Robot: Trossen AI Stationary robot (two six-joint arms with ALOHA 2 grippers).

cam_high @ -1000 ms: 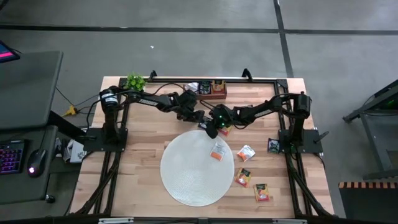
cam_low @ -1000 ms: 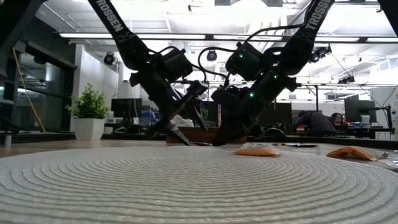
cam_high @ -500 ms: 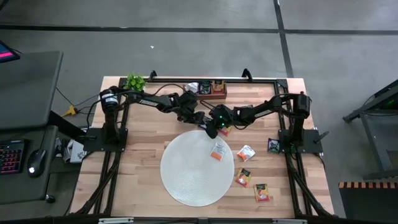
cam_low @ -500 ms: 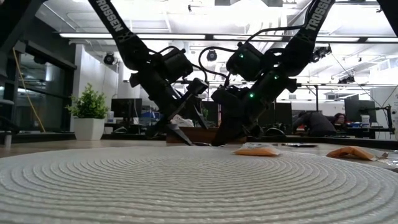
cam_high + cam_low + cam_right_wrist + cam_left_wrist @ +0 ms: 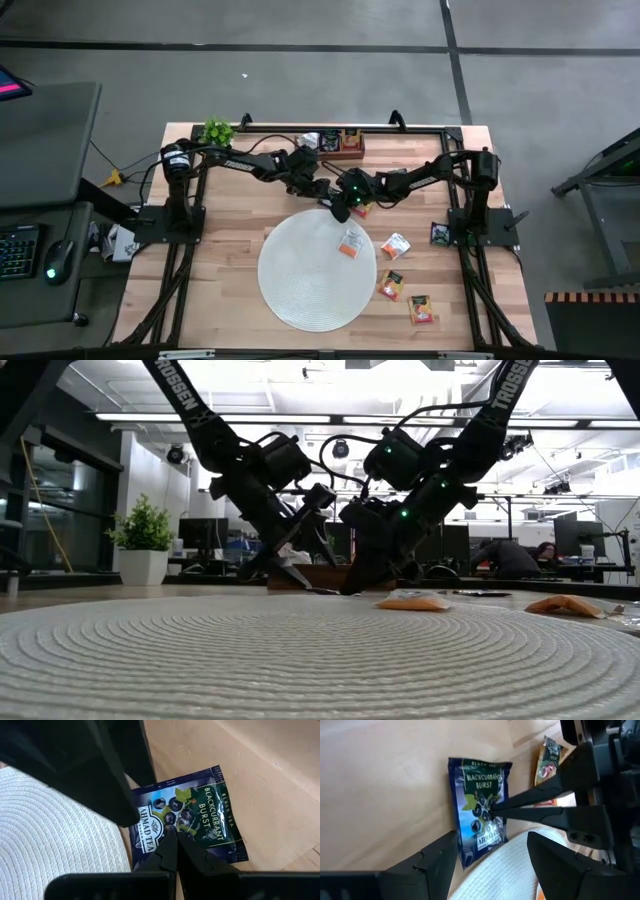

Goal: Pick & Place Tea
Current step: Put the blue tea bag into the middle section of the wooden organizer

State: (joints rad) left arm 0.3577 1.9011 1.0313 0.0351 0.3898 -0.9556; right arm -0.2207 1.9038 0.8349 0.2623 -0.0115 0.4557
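The right gripper (image 5: 175,836) is seen clenched shut, its fingertips pressed together onto the face of a dark blue blackcurrant tea sachet (image 5: 187,822), with nothing grasped between them. The sachet is laid flat on the wooden table (image 5: 220,250), one edge touching the rim of the round white woven mat (image 5: 305,280). The left gripper (image 5: 490,852) is held just above the same sachet with its fingers spread wide, one to each side of it. Both grippers are met near the far edge of the mat, at the middle of the table. One orange sachet (image 5: 350,243) is found on the mat; three more (image 5: 396,246) are scattered on the wood near its right side, and a dark one (image 5: 439,233) lies by the right arm's base. A wooden tray (image 5: 350,147) holding further sachets is set at the far edge, beside a small potted plant (image 5: 216,131).
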